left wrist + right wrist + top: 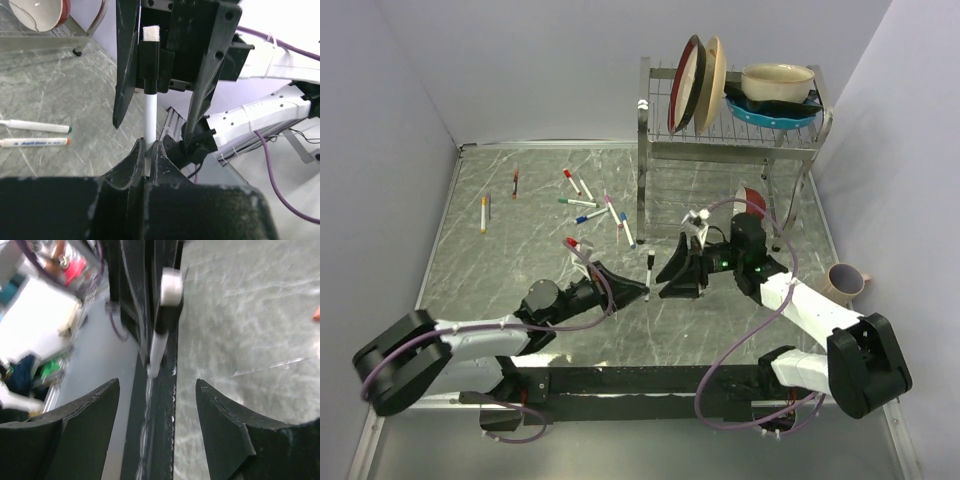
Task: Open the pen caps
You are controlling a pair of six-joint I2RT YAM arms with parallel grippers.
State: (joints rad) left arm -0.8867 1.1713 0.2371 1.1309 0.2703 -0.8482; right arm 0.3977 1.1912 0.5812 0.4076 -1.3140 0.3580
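Left gripper (149, 150) clenches one white marker pen (150, 115), its black cap (150, 60) just outside the released, wide-spread right gripper (156, 385); two loose pens (35, 126) (35, 142) lie on the counter (75, 90) to its left.

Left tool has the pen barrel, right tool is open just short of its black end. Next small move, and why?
Probably bring the right tool and the black cap together: its jaws stand open just short of it, and the left tool clamps the white barrel to pull against.
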